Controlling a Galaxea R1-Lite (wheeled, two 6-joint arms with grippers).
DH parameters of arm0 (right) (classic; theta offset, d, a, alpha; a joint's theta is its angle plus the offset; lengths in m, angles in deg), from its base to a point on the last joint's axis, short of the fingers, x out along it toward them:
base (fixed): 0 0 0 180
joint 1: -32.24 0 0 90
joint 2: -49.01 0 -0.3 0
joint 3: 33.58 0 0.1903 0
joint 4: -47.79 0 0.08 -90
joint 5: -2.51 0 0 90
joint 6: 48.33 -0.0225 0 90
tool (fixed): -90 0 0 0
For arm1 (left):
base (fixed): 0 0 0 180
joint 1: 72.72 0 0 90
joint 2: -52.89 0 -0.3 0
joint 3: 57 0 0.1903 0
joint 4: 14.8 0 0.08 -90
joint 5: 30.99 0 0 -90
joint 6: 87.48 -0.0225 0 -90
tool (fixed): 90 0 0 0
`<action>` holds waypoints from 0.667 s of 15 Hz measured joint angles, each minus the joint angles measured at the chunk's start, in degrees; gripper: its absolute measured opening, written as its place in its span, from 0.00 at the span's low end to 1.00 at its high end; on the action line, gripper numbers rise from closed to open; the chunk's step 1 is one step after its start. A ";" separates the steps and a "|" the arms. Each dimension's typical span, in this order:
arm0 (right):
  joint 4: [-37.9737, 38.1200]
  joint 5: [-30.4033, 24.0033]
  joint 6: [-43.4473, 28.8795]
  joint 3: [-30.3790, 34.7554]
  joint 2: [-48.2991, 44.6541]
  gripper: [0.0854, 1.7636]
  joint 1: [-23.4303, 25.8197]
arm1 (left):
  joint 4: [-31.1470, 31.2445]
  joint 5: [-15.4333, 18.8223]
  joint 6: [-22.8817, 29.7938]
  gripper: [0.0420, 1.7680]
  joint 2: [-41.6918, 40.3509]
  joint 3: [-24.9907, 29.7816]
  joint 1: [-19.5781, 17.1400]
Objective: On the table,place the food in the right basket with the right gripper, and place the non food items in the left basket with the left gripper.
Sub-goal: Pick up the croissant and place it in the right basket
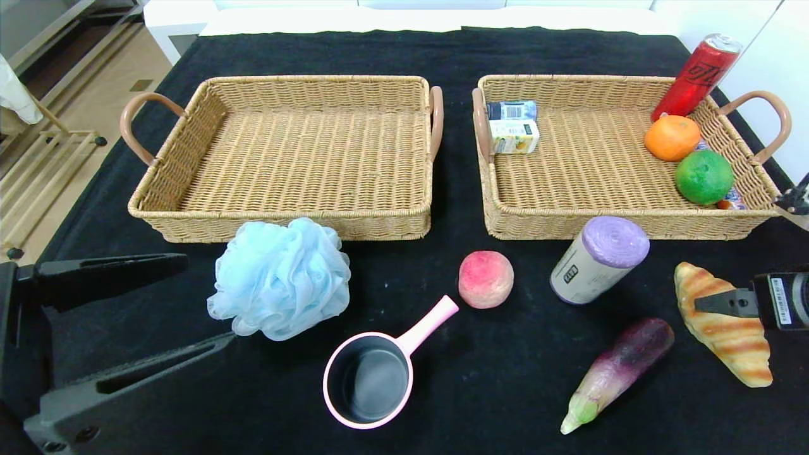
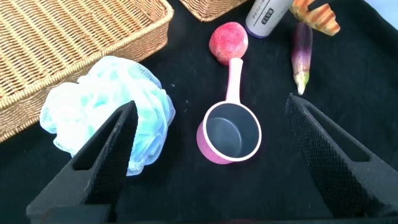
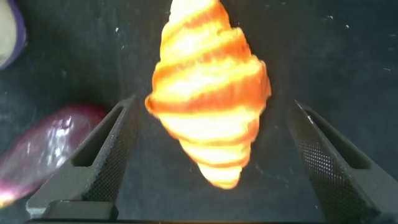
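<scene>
The croissant (image 3: 208, 93) lies on the black bench (image 1: 518, 392) at the near right, in front of the right basket (image 1: 619, 218), and we judge it to be the item about to be grasped. The right pincer (image 3: 208, 158) hangs over it with its fingers (image 3: 102, 158) spread wide, one on each side of the pastry and neither touching it. We take this as the approach step of a food pick. The next move calls for lowering until the fingers straddle the croissant, pressing them together on it, then lifting it clear of the basket's front wall before the release.

Just beside the croissant lies the eggplant (image 1: 616, 373); the descent should keep clear of it.

The left pincer (image 2: 208, 155) is also spread, low at the near left, with the blue bath pouf (image 2: 106, 118) by one finger and the pink saucepan (image 2: 229, 130) between the fingers' lines, farther off. Neither is gripped. The left basket (image 1: 278, 224) holds nothing.

The right wrist view shows the croissant centred between the fingers, which the head view cannot confirm, as there only one finger tip shows over the pastry. The head view alone shows both baskets and the right one's load: a red can (image 1: 698, 72), an orange (image 1: 672, 137), a lime (image 1: 703, 176) and two small cartons (image 1: 513, 126). The peach (image 1: 485, 279) and a purple-capped roll (image 1: 599, 259) remain on the bench.
</scene>
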 joint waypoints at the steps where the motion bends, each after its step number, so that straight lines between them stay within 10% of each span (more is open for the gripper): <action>1: -0.02 0.00 -0.09 -0.38 0.61 0.97 0.04 | 0.02 0.00 -0.09 0.97 0.00 0.00 0.00; 10: -0.22 -0.09 -0.20 -1.16 3.95 0.97 0.09 | 0.06 0.00 -0.59 0.97 -0.30 0.11 0.00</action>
